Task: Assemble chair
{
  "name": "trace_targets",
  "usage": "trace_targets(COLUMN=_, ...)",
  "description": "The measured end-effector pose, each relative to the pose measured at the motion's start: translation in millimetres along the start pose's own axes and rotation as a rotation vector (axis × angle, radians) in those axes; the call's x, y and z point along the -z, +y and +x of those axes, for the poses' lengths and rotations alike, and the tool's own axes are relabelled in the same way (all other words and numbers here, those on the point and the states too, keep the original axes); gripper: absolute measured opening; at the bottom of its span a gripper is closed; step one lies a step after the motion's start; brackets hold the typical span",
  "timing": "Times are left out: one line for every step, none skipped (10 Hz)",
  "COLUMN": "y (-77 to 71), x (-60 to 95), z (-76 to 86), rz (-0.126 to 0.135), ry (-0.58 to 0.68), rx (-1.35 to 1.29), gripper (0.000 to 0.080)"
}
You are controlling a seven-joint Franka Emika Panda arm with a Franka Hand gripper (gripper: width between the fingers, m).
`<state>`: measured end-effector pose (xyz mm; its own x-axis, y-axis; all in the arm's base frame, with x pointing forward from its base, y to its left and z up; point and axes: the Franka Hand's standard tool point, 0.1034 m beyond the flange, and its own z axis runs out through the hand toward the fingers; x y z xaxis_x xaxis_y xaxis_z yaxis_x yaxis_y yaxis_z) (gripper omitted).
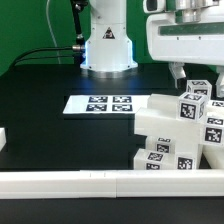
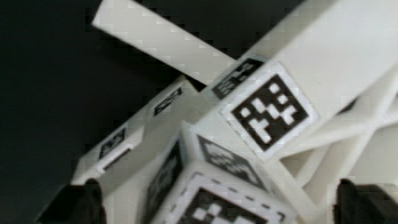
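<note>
the claw point(image 1: 191, 76) is hanging over the chair point(image 1: 180, 130) at the exterior view's right, its jaws standing wide apart and gripping nothing. in the exterior view the fingers are showing to either side of the topmost tagged block, and whether they are touching the plastic is too close to tell. in the wrist view the two dark fingertips point(image 2: 68, 203) are sitting at either side of the picture's edge, with white chair parts lying between and beyond them, no pad pressing on a face that can be made out.

the chair point(image 2: 267, 110) is sitting as a cluster of chunky white pieces on the black bench point(image 1: 50, 80), near the front rail point(image 1: 90, 180) and toward the exterior view's right. several blocks are stacking and leaning against each other, each showing black-and-white square tags on its faces. a broad white slab is forming the lower body, with tagged blocks rising above it. from the wrist, a tagged block is lying tilted across a longer white bar, more tagged faces crowding below it.

the marker board point(image 1: 100, 104) is lying flat on the bench just beside the cluster, toward the robot's white base point(image 1: 107, 45).
</note>
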<state>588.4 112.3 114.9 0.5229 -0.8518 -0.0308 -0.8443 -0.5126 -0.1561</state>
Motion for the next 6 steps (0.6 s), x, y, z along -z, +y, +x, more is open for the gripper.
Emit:
trace_targets(y=1.8, x=1.1, z=-3.0, rz=-0.04, ry=-0.009, rx=0.174, gripper=0.0649)
trace_targets(y=-1.5, x=3.5, z=-2.1, rz=-0.083, ry=0.003, rx=0.455, gripper=0.0649)
trace_targets(y=-0.6, x=1.2, z=0.4, rz=-0.093, ry=-0.001, rx=0.622, gripper=0.0649)
trace_targets(y=2.6, x=-1.8, z=2.6, rz=-0.099, ry=-0.005, rx=0.698, gripper=0.0649)
trace_targets(y=3.1, x=-3.9, z=1.0, rz=-0.099, ry=0.0, rx=0.72, gripper=0.0649)
trace_targets(y=3.0, x=-3.6, z=1.9, rz=-0.097, ry=0.001, rx=0.7, gripper=0.0524)
